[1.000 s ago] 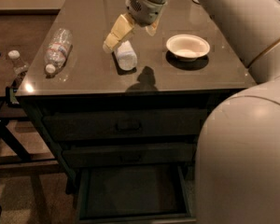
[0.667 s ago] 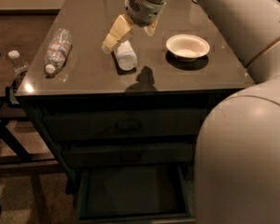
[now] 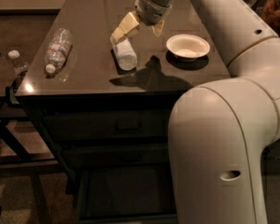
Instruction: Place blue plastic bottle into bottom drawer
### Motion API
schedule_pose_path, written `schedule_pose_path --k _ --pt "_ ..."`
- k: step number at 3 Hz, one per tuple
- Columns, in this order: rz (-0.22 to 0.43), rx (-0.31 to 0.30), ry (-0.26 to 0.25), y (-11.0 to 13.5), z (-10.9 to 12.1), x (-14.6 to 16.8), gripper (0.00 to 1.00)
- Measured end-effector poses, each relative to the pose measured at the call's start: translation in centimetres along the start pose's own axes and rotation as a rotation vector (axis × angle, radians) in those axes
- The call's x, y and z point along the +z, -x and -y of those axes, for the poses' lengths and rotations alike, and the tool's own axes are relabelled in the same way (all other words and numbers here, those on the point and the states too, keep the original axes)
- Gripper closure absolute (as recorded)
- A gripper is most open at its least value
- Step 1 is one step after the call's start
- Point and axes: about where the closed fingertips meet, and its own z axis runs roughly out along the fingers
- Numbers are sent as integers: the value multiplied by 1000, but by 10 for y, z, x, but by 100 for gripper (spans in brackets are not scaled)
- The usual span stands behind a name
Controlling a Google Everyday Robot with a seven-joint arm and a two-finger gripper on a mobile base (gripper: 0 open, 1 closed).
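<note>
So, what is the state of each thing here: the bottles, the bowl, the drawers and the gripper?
blue bottle: lying on its side on the counter, not held.
water bottle: lying on its side, cap on.
small bottle: upright beside the counter, cap on.
bowl: upright.
top drawer: shut.
middle drawer: shut.
bottom drawer: pulled open.
gripper: open, just over the blue bottle's far end.

Matt jaws hang above smooth plastic bottle [image 3: 126, 58] on glossy tabletop [image 3: 84, 76].
</note>
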Motion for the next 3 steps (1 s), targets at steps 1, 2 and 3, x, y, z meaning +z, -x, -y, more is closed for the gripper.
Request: schedule_pose_path --k 1,2,3 --pt "4 0 -1 2 1 0 0" --pt "-7 1 9 6 -3 12 0" --pt "-38 2 6 13 -9 33 0"
